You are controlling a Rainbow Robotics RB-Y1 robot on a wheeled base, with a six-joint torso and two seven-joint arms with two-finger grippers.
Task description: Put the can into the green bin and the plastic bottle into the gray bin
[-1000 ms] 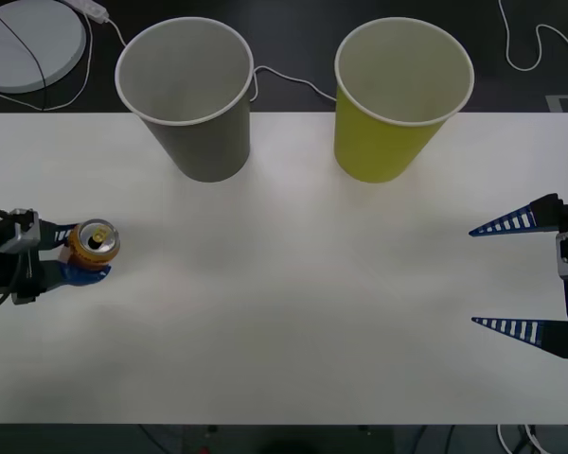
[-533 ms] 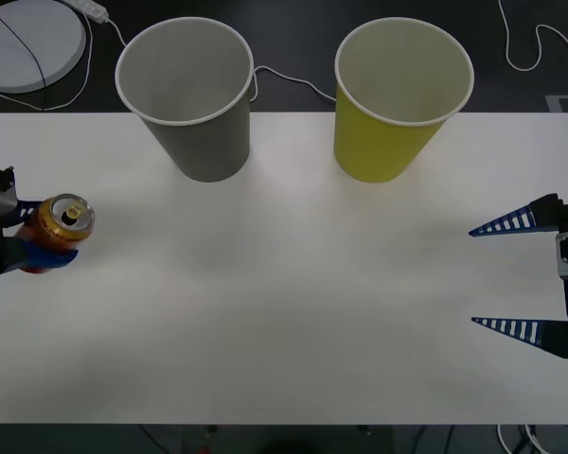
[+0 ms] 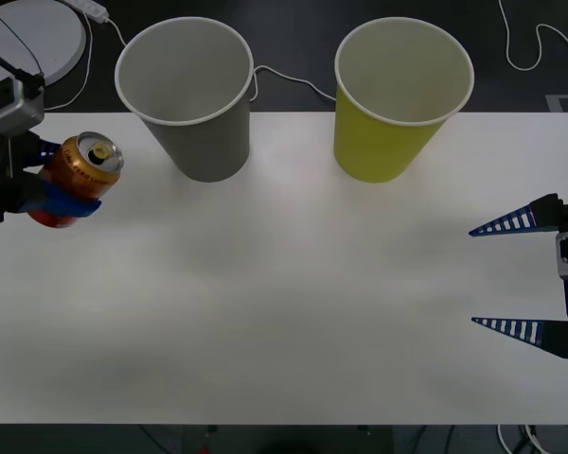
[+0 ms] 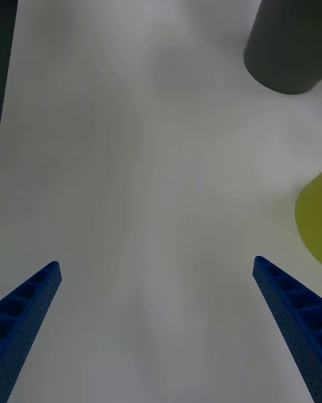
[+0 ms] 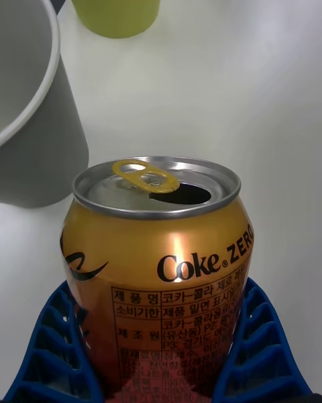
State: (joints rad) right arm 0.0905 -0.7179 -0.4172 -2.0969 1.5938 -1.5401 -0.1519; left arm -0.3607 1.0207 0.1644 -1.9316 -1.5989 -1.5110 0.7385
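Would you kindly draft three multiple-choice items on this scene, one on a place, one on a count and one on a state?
1. Where is the can?
A. inside the green bin
B. in the left gripper, beside the gray bin
C. lying on the table

2. How many cup-shaped bins stand at the table's far edge?
A. one
B. two
C. three

3. How is the right gripper?
A. open, holding nothing
B. shut on a bottle
C. shut on the can

Key: 1 B, the left gripper clasps it by the gray bin. 2 B, gray bin and green bin. 3 A, the right gripper has its fingers spread.
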